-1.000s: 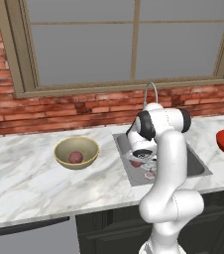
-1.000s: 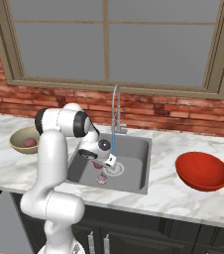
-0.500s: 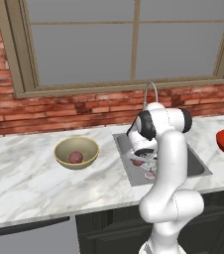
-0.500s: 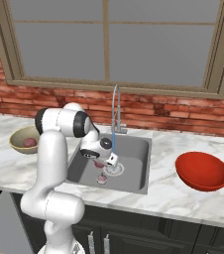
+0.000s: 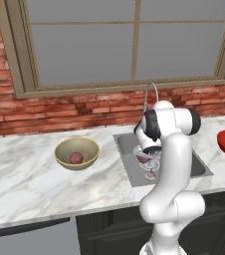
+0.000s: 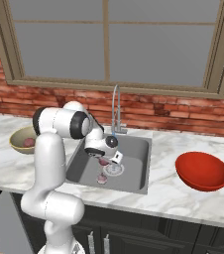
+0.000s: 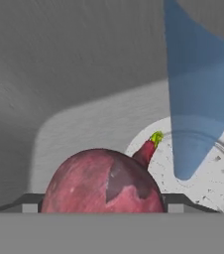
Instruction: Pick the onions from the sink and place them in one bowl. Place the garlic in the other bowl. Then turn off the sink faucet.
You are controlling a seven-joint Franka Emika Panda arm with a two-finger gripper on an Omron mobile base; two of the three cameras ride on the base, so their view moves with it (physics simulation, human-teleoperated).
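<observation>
— How does the arm stand?
— Risen from its base, elbow high, forearm bent down and forward; wrist turned downward.
— And the gripper [image 7: 104, 202]?
— Low; jaws spread wide, one fingertip [image 7: 30, 203] on each side.

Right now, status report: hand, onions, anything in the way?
Hand down in sink, fingers either side of an onion. Other onion in tan bowl. Garlic in basin. Water stream running beside the hand.

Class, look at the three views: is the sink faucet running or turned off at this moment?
Running. In the hand view a translucent blue stream falls onto the round drain beside the onion; the right base view shows blue under the sink faucet.
</observation>
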